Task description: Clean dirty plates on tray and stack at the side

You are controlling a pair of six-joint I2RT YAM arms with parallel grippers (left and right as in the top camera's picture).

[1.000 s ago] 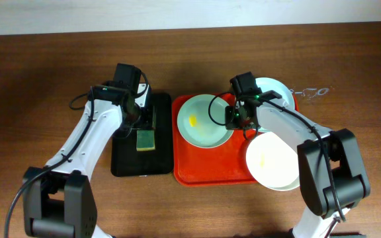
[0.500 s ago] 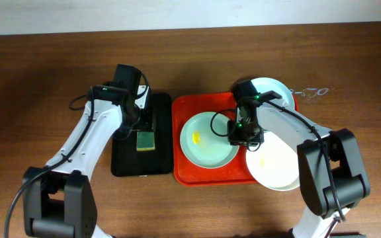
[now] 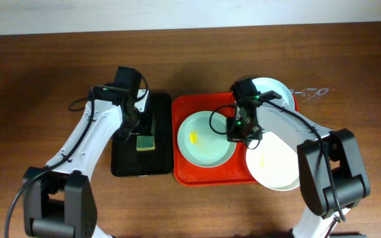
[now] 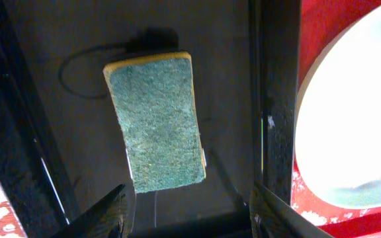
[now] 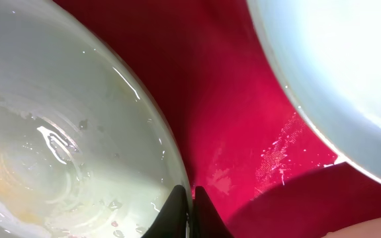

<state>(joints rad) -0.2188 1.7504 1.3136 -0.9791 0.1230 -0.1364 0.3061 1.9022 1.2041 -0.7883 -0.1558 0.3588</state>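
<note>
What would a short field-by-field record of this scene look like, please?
red tray: holds three plates
left plate: yellow smear, wet-looking
upper right plate: partly hidden by the right arm
lower right plate: yellow smear, overhangs the tray's edge
sponge: green side up, on black tray
left hand: open, above the sponge
right hand: shut on the left plate's rim

Glossy plates, red plastic tray, rough sponge

The right arm hid part of the back plate, and the small shiny thing beside the tray was too small to tell what it was.
</note>
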